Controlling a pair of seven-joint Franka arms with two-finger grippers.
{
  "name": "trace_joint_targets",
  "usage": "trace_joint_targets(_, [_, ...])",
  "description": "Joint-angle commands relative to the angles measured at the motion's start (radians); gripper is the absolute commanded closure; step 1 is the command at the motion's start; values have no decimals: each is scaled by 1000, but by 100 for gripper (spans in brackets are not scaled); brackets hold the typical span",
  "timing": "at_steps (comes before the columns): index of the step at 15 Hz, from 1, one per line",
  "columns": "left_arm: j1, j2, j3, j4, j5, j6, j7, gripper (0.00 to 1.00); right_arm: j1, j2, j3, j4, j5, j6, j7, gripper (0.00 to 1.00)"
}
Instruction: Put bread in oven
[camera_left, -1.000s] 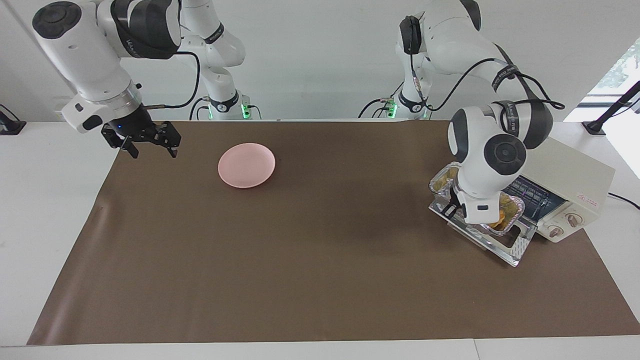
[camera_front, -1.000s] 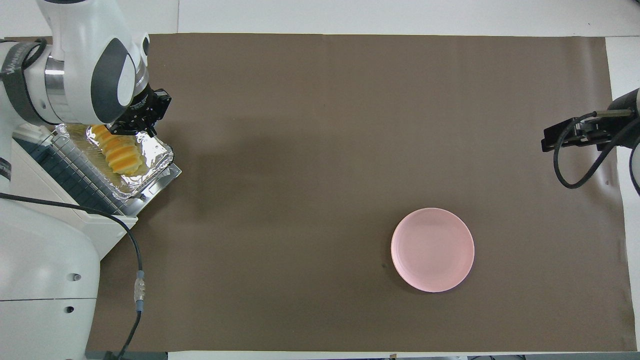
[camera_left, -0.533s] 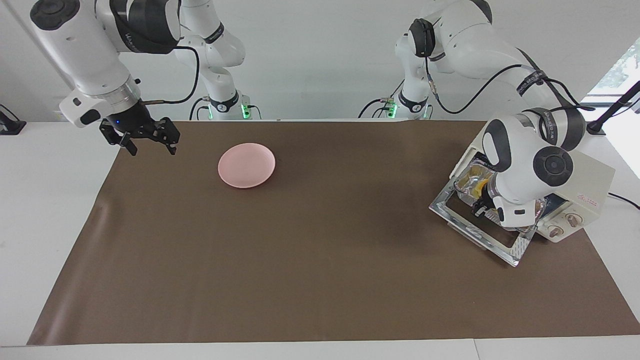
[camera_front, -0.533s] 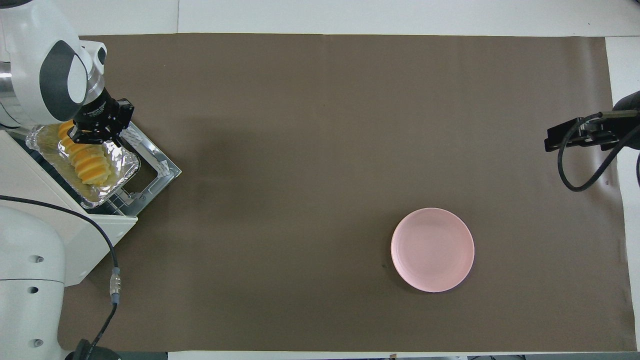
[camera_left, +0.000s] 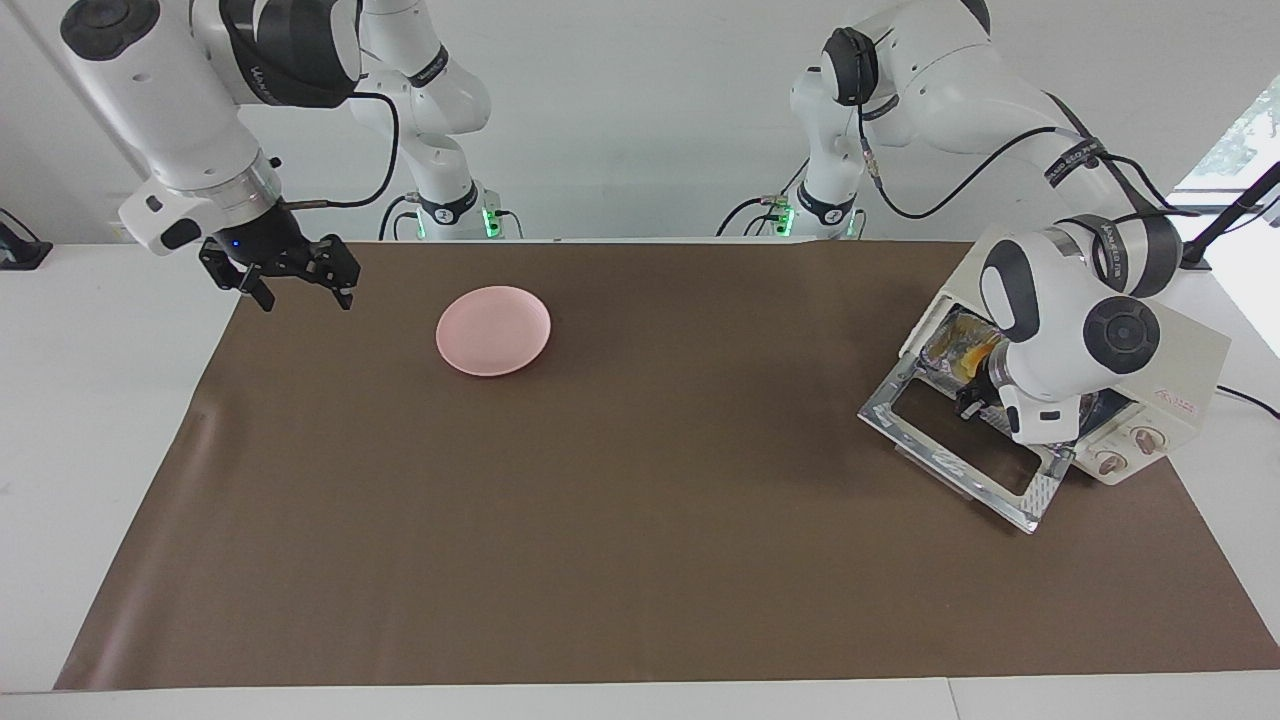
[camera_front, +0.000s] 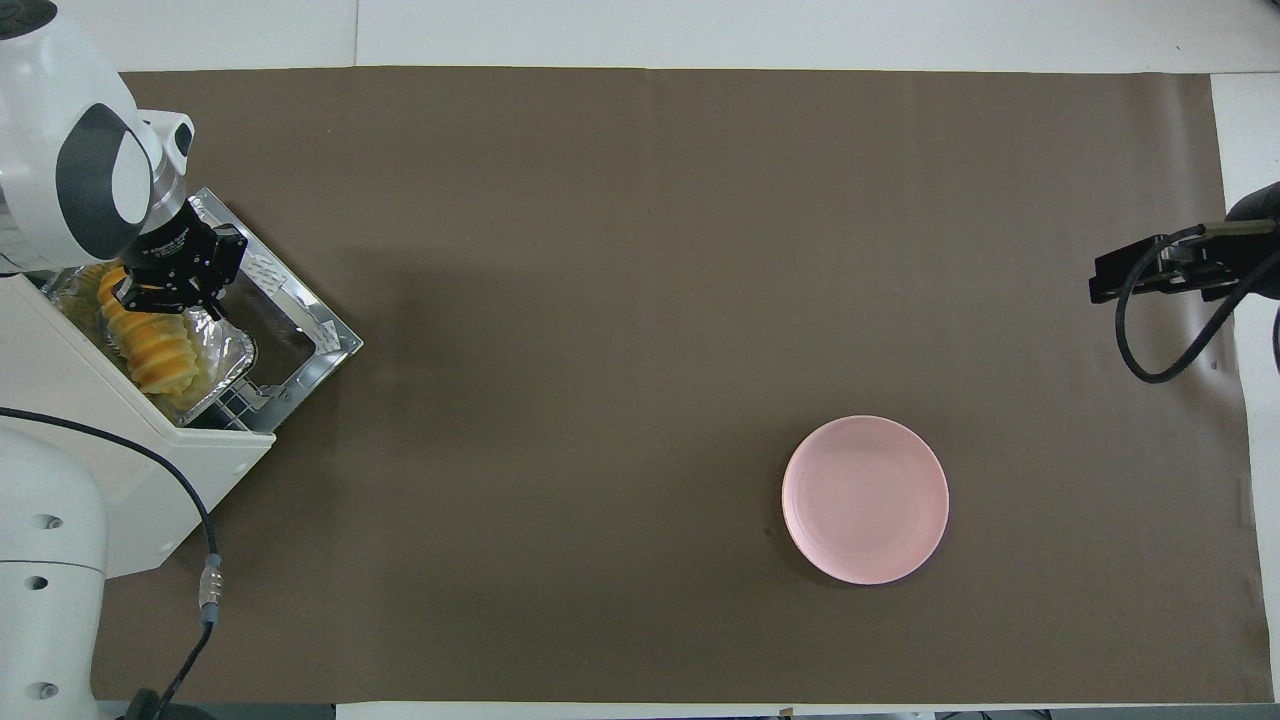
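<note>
The bread, a ridged yellow-orange loaf, lies in a crinkled silver foil tray. The tray sits partway inside the cream-white oven, at the left arm's end of the table. Its glass door hangs down flat on the mat. My left gripper reaches in over the door, shut on the tray's outer rim. My right gripper hangs open and holds nothing, over the mat's edge at the right arm's end.
A round pink plate lies bare on the brown mat, toward the right arm's end. The oven's two knobs face away from the robots, beside the door.
My left gripper has slid the foil tray with the bread off the lowered door and deeper into the oven. The right gripper rose slightly and has held still since.
</note>
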Motion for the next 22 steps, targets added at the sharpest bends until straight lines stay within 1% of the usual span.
trace_joint_targets(1, [-5,-40,16,-63,21,18,26,100,-7,-6,2,3,16,-15,13,0])
trace_joint_targets(3, [-5,-46,24,-82,35,35,26,100,-7,-6,2,3,16,-15,13,0])
trace_joint_targets(7, [-11,-75,27,-151,58,85,26,100,-7,-6,2,3,16,-15,13,0])
trace_joint_targets(10, [-5,-78,27,-153,58,87,42,100,-5,-6,2,3,16,-15,13,0])
trace_joint_targets(11, [0,-78,29,-153,58,86,84,41,-7,-6,2,3,16,-15,13,0])
trace_joint_targets(12, [5,-78,29,-146,70,85,113,0,-7,-6,2,3,16,-15,13,0])
trace_joint_targets(14, [-2,-78,29,-111,104,90,124,0,-7,-6,2,3,16,-15,13,0])
trace_joint_targets(17, [-6,-90,27,4,100,75,157,0,-7,-6,2,3,16,-15,13,0])
trace_joint_targets(20, [-15,-173,26,19,95,46,331,0,-7,-6,2,3,16,-15,13,0])
trace_joint_targets(22, [-15,-225,15,18,92,-8,410,0,-7,-6,2,3,16,-15,13,0])
